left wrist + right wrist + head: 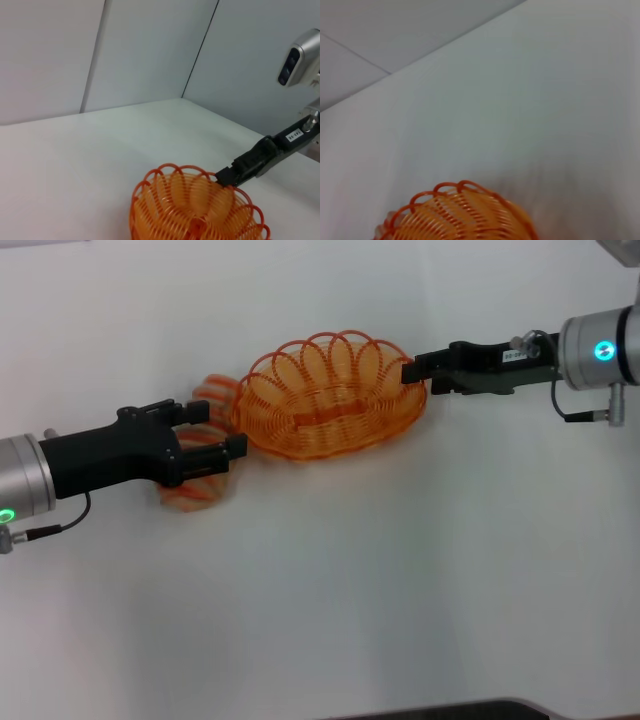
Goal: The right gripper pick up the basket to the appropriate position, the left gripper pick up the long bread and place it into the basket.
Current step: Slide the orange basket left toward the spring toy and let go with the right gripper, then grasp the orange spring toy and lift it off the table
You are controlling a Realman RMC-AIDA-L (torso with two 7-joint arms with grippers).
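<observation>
On a plain white worktop (pixel 400 600), near its middle, sits an oval orange wire basket (pixel 325 395) with a looped, scalloped rim and see-through sides. From the robot's right side a silver arm with a blue-lit ring reaches in, ending in the right gripper (pixel 412 375), black and blocky, whose jaws are opening on the basket's rim at its right end. The left wrist view shows the same thing from the opposite side: that gripper (pixel 222 178) meeting the rim of the basket (pixel 195 205). From the robot's left comes a green-lit arm carrying the left gripper (pixel 222 432), black, with a long body and a silver cuff. Its jaws are spread, both above the long bread (pixel 203 490), an elongated tan loaf with orange-red crosswise ridges. The loaf lies on the worktop just beside the basket's left end, outside it, largely hidden beneath the gripper.
</observation>
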